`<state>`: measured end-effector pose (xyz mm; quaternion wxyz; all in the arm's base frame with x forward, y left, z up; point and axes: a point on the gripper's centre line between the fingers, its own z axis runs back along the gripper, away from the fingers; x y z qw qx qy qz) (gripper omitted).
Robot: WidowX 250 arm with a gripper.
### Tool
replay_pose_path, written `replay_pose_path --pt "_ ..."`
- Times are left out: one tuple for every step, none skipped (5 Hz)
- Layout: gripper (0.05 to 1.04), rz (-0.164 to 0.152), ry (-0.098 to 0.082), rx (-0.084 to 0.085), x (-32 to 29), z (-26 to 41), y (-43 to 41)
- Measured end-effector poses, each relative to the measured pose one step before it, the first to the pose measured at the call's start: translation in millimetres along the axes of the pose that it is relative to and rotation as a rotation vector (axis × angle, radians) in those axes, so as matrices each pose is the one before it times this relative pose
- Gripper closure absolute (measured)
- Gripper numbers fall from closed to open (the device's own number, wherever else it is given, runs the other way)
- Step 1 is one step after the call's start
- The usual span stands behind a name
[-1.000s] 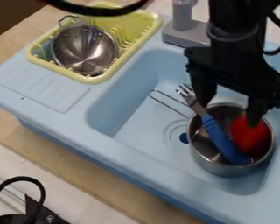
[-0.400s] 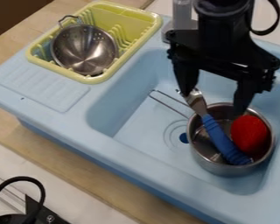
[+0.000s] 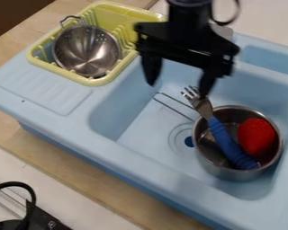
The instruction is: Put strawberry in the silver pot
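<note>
My gripper (image 3: 177,89) hangs over the sink's upper part, up and to the left of the silver pot (image 3: 226,172). Its two fingers are spread wide with nothing between them. The red strawberry (image 3: 256,137) lies inside the pot, against its right side, apart from the gripper. A fork with a blue handle (image 3: 229,144) leans in the same pot, left of the strawberry, its tines sticking out over the rim near the gripper's right finger.
The pot stands in the light blue sink (image 3: 119,155), its wire handle pointing to the upper left. A yellow dish rack (image 3: 147,31) holding a metal colander (image 3: 86,50) sits at the upper left. A grey faucet base (image 3: 222,31) is behind the gripper.
The gripper has moved up and to the left, away from the pot. The strawberry, which it hung close above, has stayed in the pot. The black cable at lower left has shifted slightly.
</note>
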<state>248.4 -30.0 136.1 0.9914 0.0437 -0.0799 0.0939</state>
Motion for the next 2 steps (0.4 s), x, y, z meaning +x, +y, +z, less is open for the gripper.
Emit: replay_pose_path --pt "0.086 0.0265 -0.0279 0.0112 5.11 5.57 28.36" --pt "0.086 0.0359 -0.0180 0.0327 7.08 -1.86 30.78"
